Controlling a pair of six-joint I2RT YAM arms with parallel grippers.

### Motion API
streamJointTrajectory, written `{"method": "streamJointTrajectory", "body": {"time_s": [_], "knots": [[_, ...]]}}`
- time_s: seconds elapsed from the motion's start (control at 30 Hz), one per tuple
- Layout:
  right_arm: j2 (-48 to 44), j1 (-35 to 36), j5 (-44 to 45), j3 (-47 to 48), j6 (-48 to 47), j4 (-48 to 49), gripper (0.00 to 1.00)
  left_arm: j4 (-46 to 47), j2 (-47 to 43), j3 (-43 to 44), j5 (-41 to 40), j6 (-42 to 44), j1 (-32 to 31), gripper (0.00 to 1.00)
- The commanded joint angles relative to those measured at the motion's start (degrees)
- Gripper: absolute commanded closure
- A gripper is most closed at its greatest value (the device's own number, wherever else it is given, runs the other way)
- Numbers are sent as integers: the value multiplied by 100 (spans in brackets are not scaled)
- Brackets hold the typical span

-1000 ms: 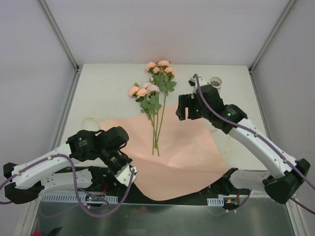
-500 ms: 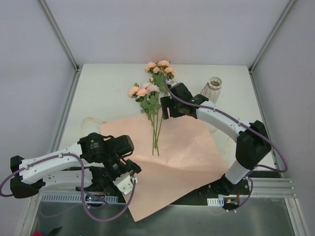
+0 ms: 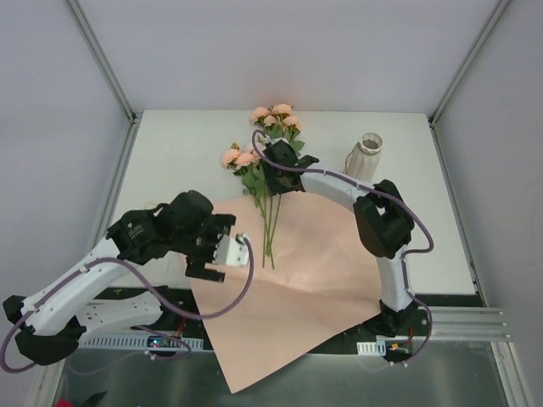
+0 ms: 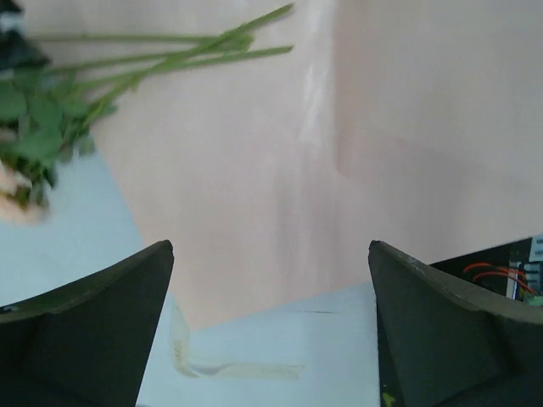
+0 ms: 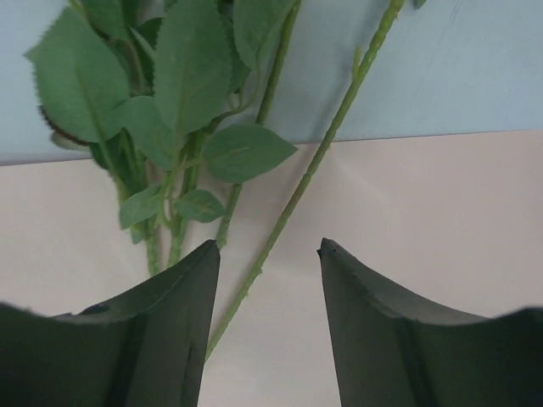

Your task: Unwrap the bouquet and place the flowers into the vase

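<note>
A thin green stem [image 5: 316, 153] of the peach-pink roses [image 3: 244, 156] is straddled, ungripped, by the half-open right gripper [image 5: 269, 248], closure pending; the left gripper [image 4: 271, 246] is wide open, empty.

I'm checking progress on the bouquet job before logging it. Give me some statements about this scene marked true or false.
1. The flowers lie flat, with their stems on the paper. True.
2. The vase holds the flowers. False: it stands upright to their right, with no flowers in it.
3. The left gripper is open and holds nothing. True.
4. The paper is wrapped in a cone around the stems. False: it lies spread out as a sheet.
5. The right gripper is at the vase. False: it is over the stems, jaws apart, with one stem between them.
</note>
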Motion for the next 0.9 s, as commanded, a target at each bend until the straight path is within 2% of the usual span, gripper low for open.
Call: {"method": "streamJointTrajectory", "body": {"time_s": [0.0,0.1,0.13,0.23,0.37,0.6,0.7,0.87], "knots": [[342,-44,532,292,-142,164,47,212,332,167,-338,-707,1666,1],[421,-132,576,213,-81,288,50,290,639,255,12,-786,2583,1],[430,-159,576,178,-46,296,50,326,754,316,153,-839,3152,1],[465,-238,454,107,16,428,51,326,1316,562,488,-1155,3971,2],[640,-256,278,177,112,560,52,378,1923,686,593,-1524,4334,6],[992,-291,146,370,297,666,56,686,2135,449,419,-2008,4379,8],[1124,-299,189,511,306,639,62,721,2083,352,339,-2105,4475,9],[1124,-291,260,573,358,569,83,888,1828,106,129,-2149,4493,10]]}}
